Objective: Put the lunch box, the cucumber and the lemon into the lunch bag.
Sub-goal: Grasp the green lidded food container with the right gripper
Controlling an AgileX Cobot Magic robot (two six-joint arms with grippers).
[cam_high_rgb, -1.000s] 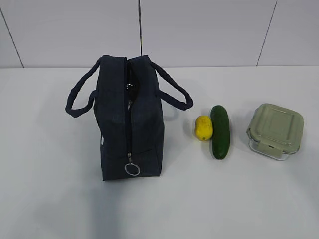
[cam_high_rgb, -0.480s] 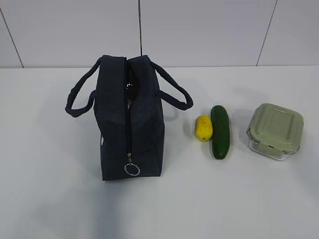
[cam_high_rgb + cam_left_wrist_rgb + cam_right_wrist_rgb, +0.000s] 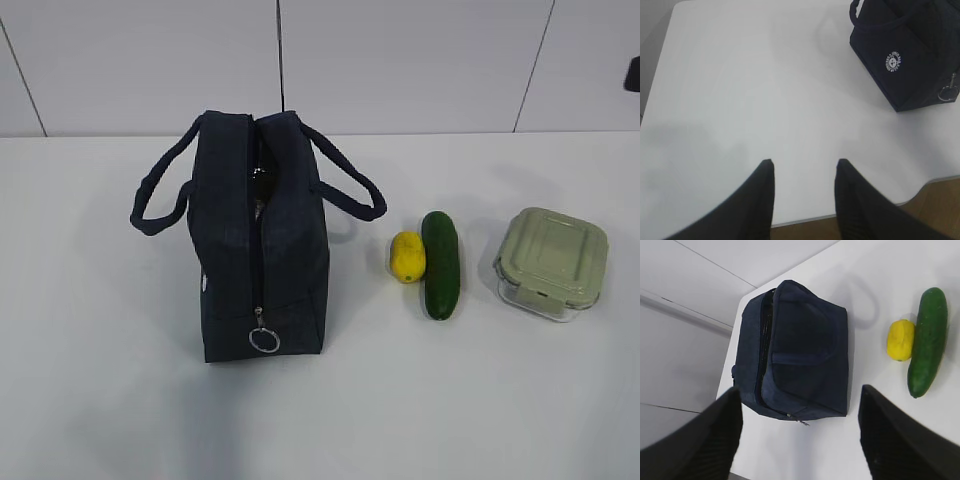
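I see both tools, left (image 3: pixel 802 167) and right (image 3: pixel 800 405), spread and empty above the surface (image 3: pixel 100 400); lunch bag (image 3: pixel 262 250), touching lemon (image 3: pixel 407 256) and cucumber (image 3: pixel 440 264), lunch box (image 3: pixel 552 262) rest there.

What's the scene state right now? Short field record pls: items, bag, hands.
lunch bag: upright on the table, zipper part open at the top, ring pull at the near end
lemon: on the table, right of the bag, against the cucumber
cucumber: lying flat, between lemon and lunch box
lunch box: far right, lid on, apart from the cucumber
left hand: open, empty, over bare table left of the bag
right hand: open wide, empty, off to the right
packed so far: nothing visibly
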